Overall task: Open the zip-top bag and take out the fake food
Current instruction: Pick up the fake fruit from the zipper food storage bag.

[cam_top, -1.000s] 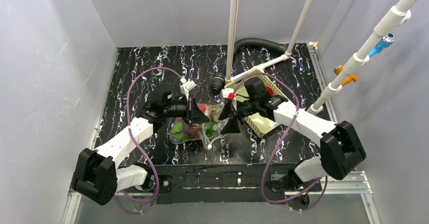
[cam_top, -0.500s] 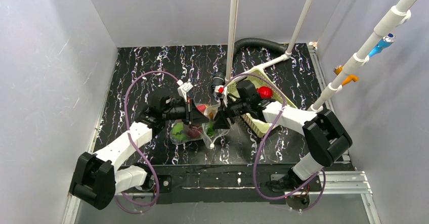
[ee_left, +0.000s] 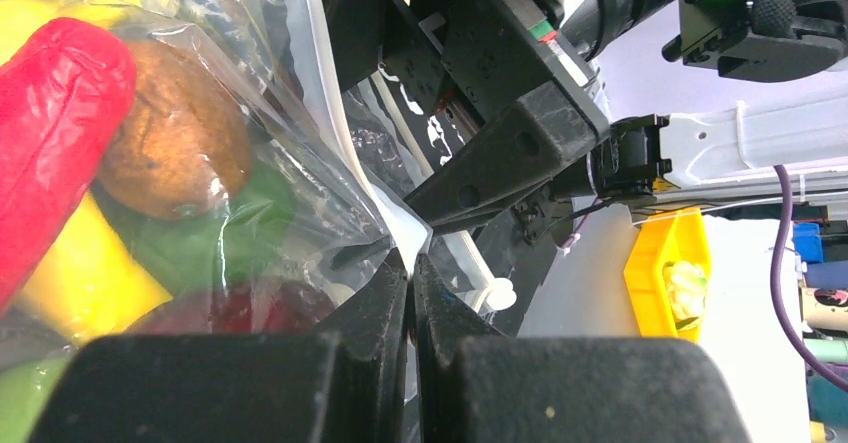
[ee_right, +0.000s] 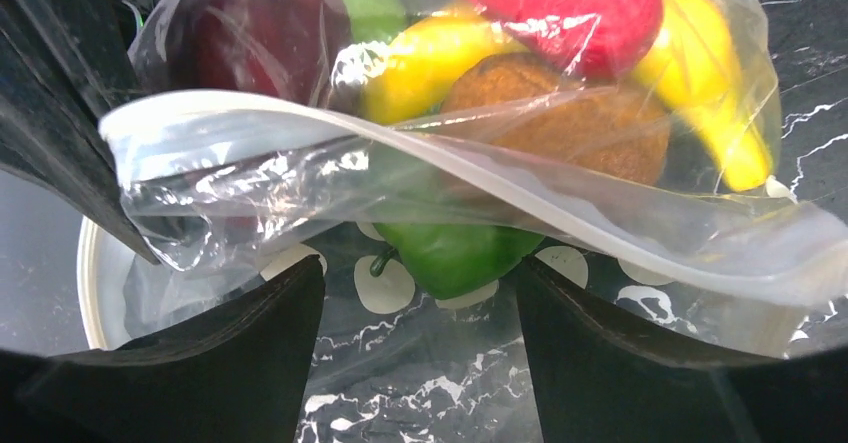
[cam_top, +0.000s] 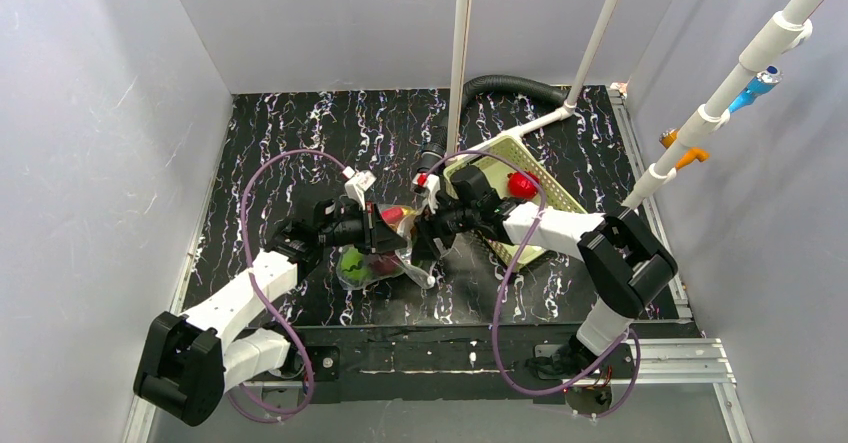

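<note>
The zip-top bag [cam_top: 372,263] lies between my two grippers, clear with white dots, its mouth gaping. My left gripper [cam_top: 388,235] is shut on the bag's edge, as the left wrist view [ee_left: 410,260] shows. Inside the bag [ee_left: 300,163] I see a red chili [ee_left: 50,113], a brown round piece [ee_left: 175,148], a yellow banana [ee_left: 85,278] and a dark red fruit [ee_left: 250,308]. My right gripper [cam_top: 420,238] is open at the bag's mouth [ee_right: 400,153]. In the right wrist view it [ee_right: 415,278] has a green pepper [ee_right: 455,253] just beyond its fingertips.
The pale green slotted basket [cam_top: 545,198] lies right of the bag with a red toy [cam_top: 522,185] in it. A black ribbed hose [cam_top: 500,85] and white poles [cam_top: 462,58] stand behind. Grey walls close in the table on three sides.
My right gripper has moved left from the basket side up to the bag's mouth. My left gripper has moved slightly down, the bag staying in much the same place.
</note>
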